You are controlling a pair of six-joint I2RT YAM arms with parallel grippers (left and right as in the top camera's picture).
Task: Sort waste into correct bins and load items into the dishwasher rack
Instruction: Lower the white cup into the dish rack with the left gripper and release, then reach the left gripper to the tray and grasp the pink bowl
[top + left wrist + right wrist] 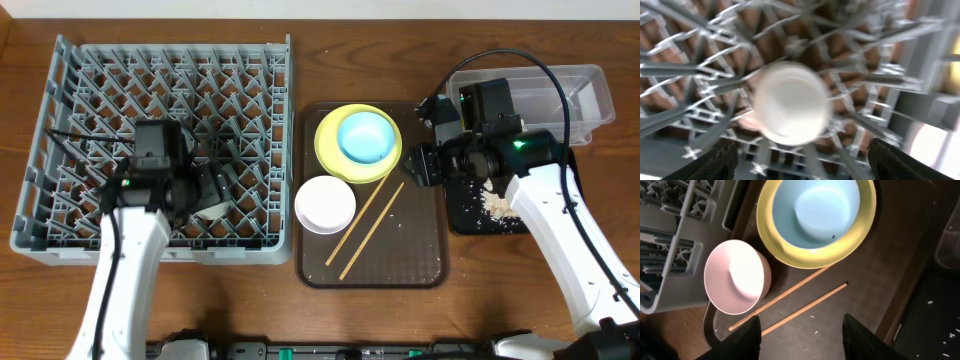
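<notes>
The grey dishwasher rack (100, 80) fills the left. A small white cup (212, 212) lies in it near the front right. My left gripper (205, 190) is open above the cup, which shows blurred in the left wrist view (790, 102) between the fingers (800, 167), not held. The yellow plate (330, 140) carries the light blue bowl (365, 137). The white bowl (325, 204) and two chopsticks (365, 225) lie beside it. My right gripper (418, 165) is open and empty (802, 340) above the chopsticks (800, 302). Rice scraps (493, 203) lie in the black tray (470, 215). Wrapper and tissue are not in view.
The plate, bowls and chopsticks sit on a brown serving tray (415, 255) between the rack and the black tray. The clear tub (570, 95) stands at the back right, partly behind my right arm. A few rice grains (812, 316) lie on the brown tray.
</notes>
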